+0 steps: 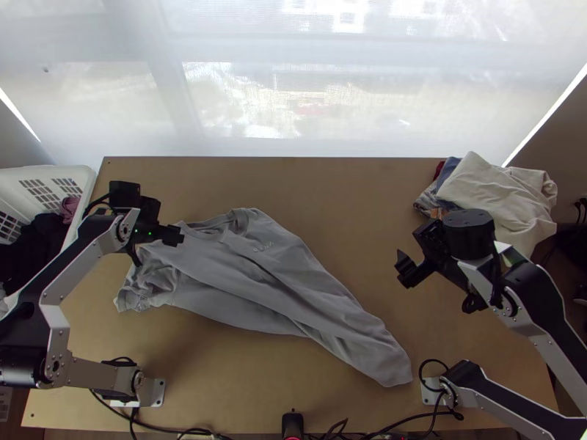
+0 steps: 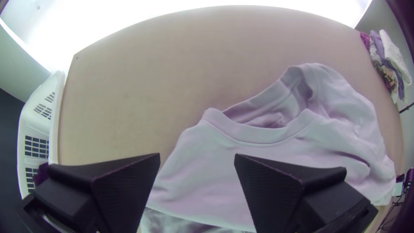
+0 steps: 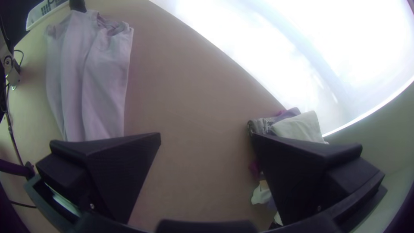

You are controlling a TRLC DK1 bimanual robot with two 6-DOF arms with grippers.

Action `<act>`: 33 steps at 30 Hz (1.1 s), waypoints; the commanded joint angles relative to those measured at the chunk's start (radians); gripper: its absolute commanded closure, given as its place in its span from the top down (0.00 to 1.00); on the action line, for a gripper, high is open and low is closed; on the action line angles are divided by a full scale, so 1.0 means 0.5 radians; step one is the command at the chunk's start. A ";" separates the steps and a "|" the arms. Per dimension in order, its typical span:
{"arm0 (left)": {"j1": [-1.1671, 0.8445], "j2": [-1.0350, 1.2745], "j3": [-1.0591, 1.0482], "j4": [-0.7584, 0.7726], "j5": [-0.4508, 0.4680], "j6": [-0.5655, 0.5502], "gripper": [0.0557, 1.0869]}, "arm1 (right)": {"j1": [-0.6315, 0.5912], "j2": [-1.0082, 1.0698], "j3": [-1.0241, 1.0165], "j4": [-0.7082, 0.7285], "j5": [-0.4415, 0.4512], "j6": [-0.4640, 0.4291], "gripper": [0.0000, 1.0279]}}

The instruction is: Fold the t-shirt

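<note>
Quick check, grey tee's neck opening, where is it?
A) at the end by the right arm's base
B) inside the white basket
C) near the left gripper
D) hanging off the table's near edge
C: the collar lies near the open left gripper, while the grey t-shirt tapers away toward the right arm's base.

No text can be read, the small print [image 1: 263,246] on the grey t-shirt [image 1: 253,282] being too faint.

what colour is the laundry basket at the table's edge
The laundry basket is white, with rows of slots; the left wrist view shows it best.
</note>
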 commanded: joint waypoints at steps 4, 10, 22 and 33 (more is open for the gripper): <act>0.015 0.337 0.084 0.113 -0.131 -0.016 0.79 | 0.069 0.181 0.080 0.095 0.003 -0.003 0.96; 0.040 0.414 0.081 0.085 -0.100 0.073 0.38 | 0.115 0.313 0.191 0.129 0.003 -0.027 0.96; -0.019 0.340 0.452 -0.338 0.090 -0.010 0.03 | 0.121 0.328 0.231 0.138 0.003 -0.034 0.96; -0.368 0.352 1.725 -0.927 0.324 -0.142 0.03 | -0.103 0.174 0.166 0.123 0.006 -0.073 0.96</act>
